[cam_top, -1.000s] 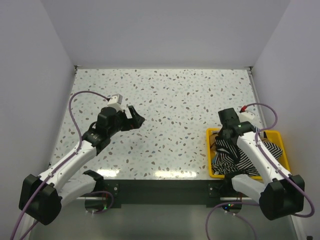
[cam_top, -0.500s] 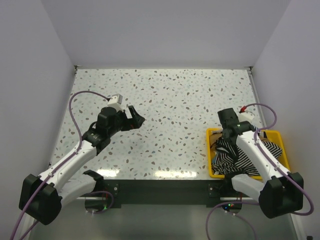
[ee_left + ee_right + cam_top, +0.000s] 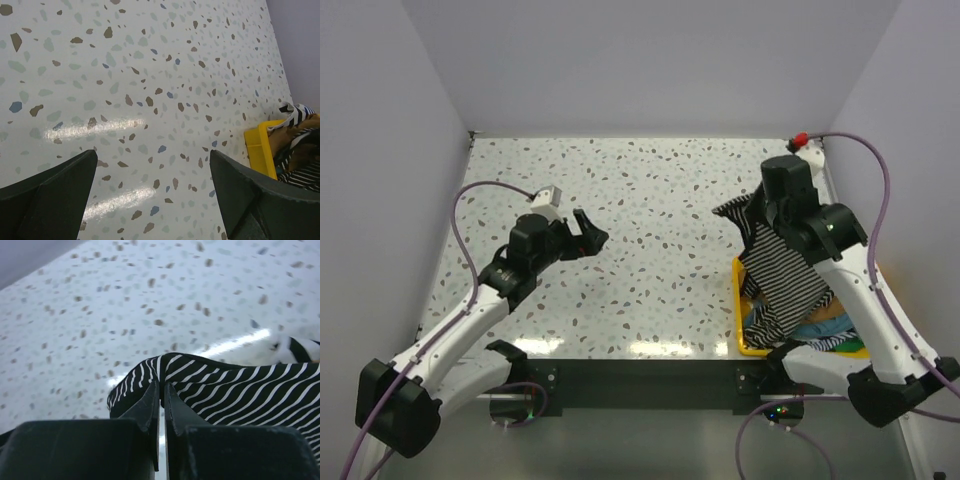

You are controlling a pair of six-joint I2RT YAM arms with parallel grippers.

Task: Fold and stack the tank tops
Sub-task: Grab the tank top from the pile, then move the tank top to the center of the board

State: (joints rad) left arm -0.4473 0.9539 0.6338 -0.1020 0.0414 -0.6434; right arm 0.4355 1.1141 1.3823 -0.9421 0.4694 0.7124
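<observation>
— right hand (image 3: 161, 392) is clamping the striped tank top (image 3: 782, 272), dangling into the yellow bin (image 3: 738, 300).
— it should be lifting it clear before swinging over the counter (image 3: 660, 190); left hand (image 3: 588, 233) is hovering, released.

Top cam sits high at the 6 o'clock edge, looking down on the whole table (image 3: 650, 200). Left wrist cam rides low, facing 3 o'clock toward the yellow bin (image 3: 257, 147), which overhead shows at 4 o'clock. Right wrist cam's jammed right up against the striped top (image 3: 225, 385).
</observation>
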